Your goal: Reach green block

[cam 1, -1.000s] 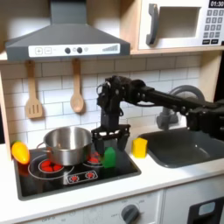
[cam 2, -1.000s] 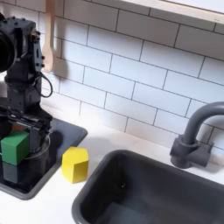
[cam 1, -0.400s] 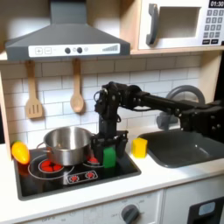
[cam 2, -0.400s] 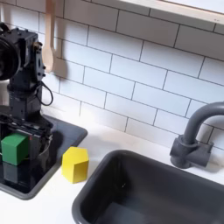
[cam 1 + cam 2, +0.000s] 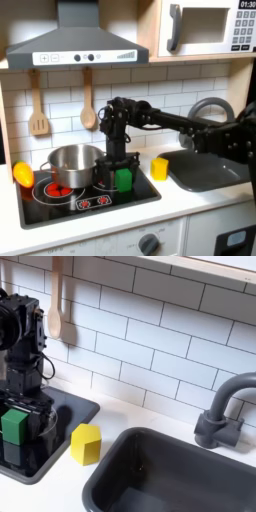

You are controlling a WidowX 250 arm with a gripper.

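Two small cubes sit on this toy kitchen counter, and the arm has gone for the right one: over the last second the gripper (image 5: 121, 170) has dropped from hovering above the green block (image 5: 123, 179) to sitting right down around it. In the first exterior view the block rests on the black stovetop (image 5: 60, 207), near its front right corner, just beside the steel pot (image 5: 75, 164), and the dark fingers now reach down on either side of it. In the second exterior view the green block (image 5: 14, 424) shows at the second exterior view's left edge, with one finger (image 5: 44, 422) standing just beside it; the fingers look spread with the block between them, though I can't tell whether they touch it. The yellow block (image 5: 86, 443) sits apart on the white counter (image 5: 60, 488) between stove and sink (image 5: 170, 471), and hasn't moved. To my eye the reach is as good as done; if a grasp were wanted, the fingers would only need to close. The block itself has shifted slightly.
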